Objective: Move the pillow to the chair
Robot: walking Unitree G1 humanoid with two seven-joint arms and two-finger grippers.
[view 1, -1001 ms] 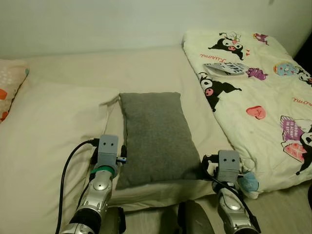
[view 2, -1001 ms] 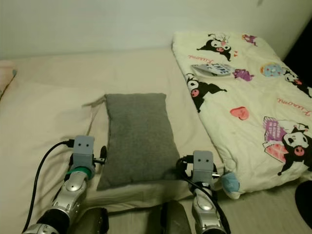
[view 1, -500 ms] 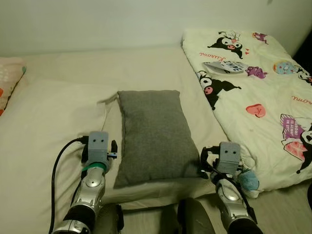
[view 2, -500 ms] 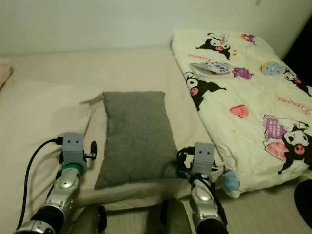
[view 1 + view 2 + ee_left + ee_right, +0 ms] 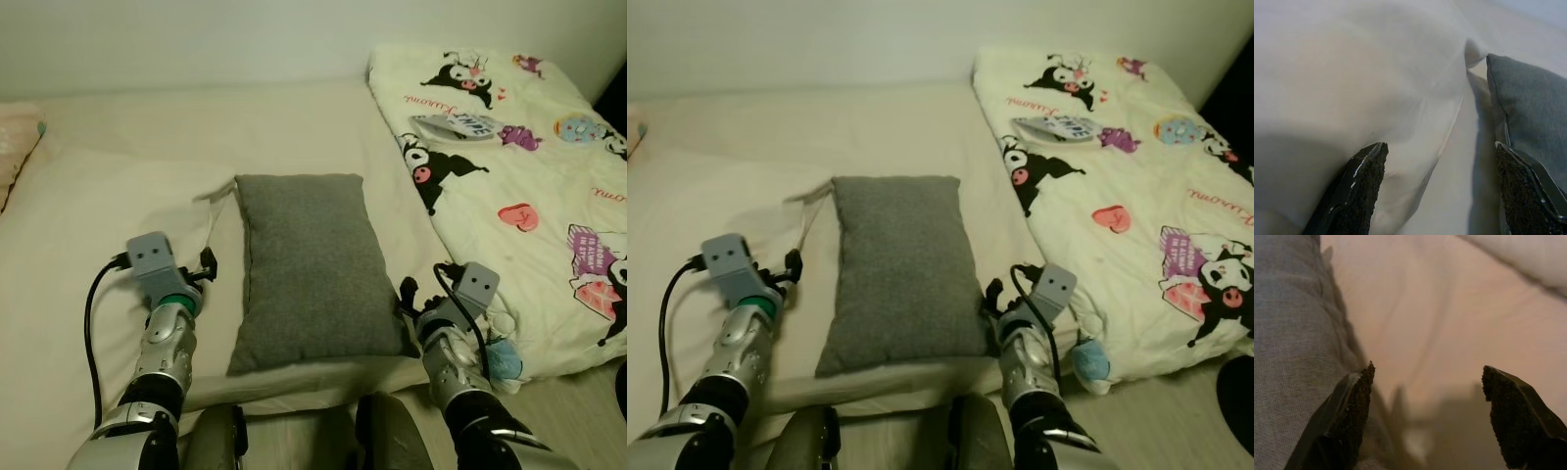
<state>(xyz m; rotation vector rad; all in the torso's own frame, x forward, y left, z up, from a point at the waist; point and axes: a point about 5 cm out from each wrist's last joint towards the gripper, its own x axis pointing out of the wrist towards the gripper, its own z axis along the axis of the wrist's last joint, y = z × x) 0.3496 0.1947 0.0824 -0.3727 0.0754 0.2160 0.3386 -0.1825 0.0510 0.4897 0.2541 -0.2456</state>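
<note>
On the bed, head views: I see the grey pillow (image 5: 315, 266) lying flat on the cream sheet (image 5: 147, 147), with the cartoon blanket (image 5: 529, 176) on its right.
Left gripper (image 5: 208, 264): just beside the pillow's left edge.
Right gripper (image 5: 404, 294): at the pillow's right lower edge.
Left wrist view: fingers (image 5: 1359, 196) spread wide, one by the pillow seam.
Right wrist view: fingers (image 5: 1349, 421) spread, one against the pillow side.

Bed sheet (image 5: 147, 147): cream, wrinkled, a raised fold under and between the left fingers. Cartoon-print blanket (image 5: 519, 166): cream, black-and-white characters, pink hearts, spread beyond the right fingers. Patterned pillow (image 5: 18, 157): pinkish, at far left edge. Wall (image 5: 245, 39): pale, behind bed.
</note>
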